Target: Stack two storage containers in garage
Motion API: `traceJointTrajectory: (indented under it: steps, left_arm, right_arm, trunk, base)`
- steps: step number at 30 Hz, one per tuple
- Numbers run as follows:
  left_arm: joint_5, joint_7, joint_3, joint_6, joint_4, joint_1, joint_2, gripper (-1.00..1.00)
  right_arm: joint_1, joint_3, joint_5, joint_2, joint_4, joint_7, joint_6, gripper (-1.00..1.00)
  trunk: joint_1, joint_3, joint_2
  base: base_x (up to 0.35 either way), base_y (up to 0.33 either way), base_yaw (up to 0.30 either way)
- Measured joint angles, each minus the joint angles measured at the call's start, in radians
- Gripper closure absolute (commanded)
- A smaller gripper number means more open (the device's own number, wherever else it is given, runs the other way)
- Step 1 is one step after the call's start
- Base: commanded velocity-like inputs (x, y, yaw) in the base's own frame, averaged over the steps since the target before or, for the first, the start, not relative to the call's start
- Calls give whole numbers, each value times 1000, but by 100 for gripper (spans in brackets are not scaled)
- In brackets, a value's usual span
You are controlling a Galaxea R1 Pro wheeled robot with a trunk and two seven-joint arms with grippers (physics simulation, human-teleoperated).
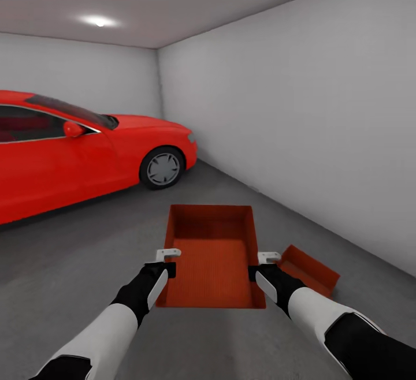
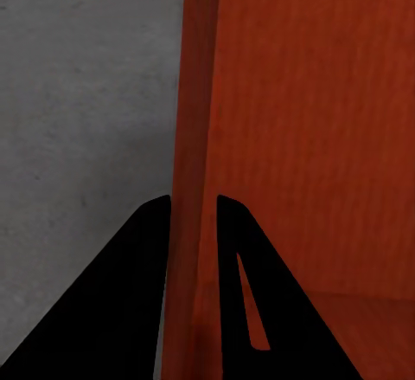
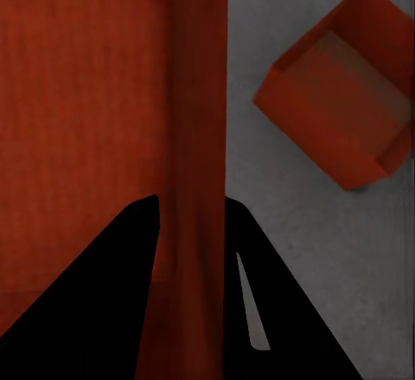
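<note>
1. Bin is hanging above the garage floor, both grippers pinching its side walls: left gripper and right gripper.
2. Second bin is lying on the floor by the white wall, beside the right gripper.
3. Red car is standing at the left.

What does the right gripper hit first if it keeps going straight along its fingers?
Probably nothing new: the right gripper already straddles the side wall of the held container. Pushed on, it would slide down that wall toward the concrete floor. The second container lies off to the side, apart.
</note>
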Motion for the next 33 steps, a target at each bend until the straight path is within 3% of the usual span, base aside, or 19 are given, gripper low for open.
traceJointTrajectory:
  steps: [18,33]
  left_arm:
    - [0,0,0,0,0,0,0,100]
    - [1,0,0,-1,-1,0,0,100]
  right_arm:
    - [0,0,0,0,0,0,0,100]
    - [0,-3,4,0,0,1,0,100]
  trunk:
    - [0,0,0]
    - [-1,0,0]
  base:
    - [1,0,-293]
    - [265,0,-27]
